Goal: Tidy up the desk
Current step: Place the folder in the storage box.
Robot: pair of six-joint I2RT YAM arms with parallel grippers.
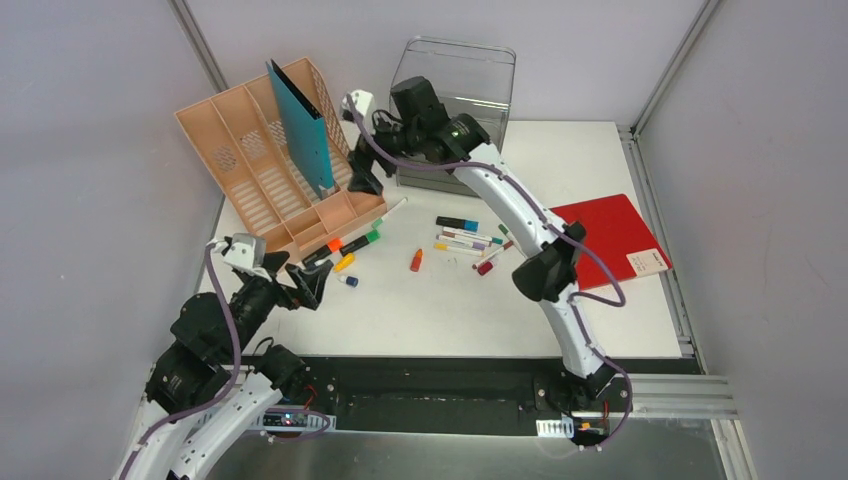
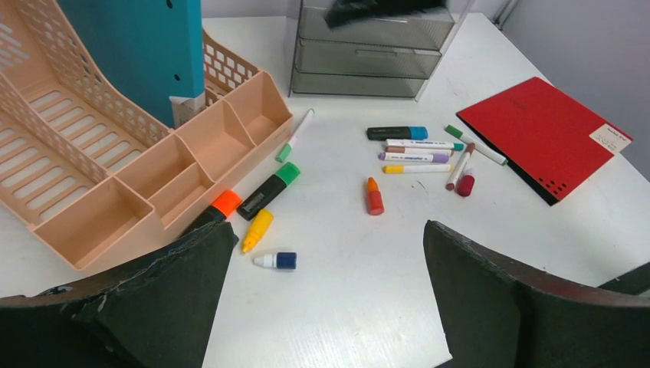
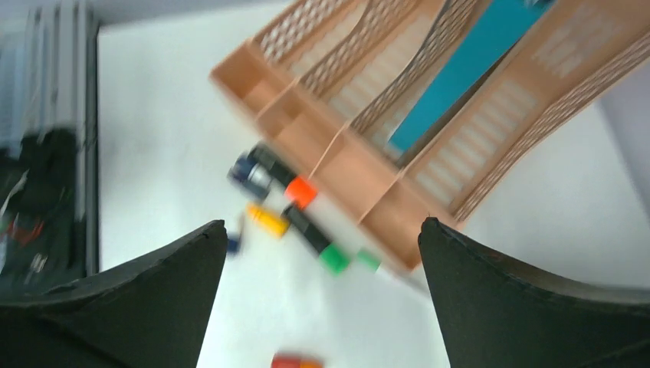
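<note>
From above, the desk (image 1: 450, 300) spreads out ahead of both arms, with pens (image 1: 470, 238) strewn mid-desk and the rack (image 1: 250, 160) far left. Left wrist: the left gripper (image 2: 329, 238) gapes wide, empty, over pens. Right wrist, blurred: the right gripper (image 3: 318, 230) is equally spread, empty, above the rack.

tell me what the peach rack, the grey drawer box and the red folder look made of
Peach rack: likely moulded plastic, matte; even colour, slotted and lattice walls.
Drawer box: clear smoky plastic, glossy; drawers show through its walls.
Red folder: thin plastic or coated card, cannot tell which; flat, smooth, slight sheen, punched holes near one edge.
</note>
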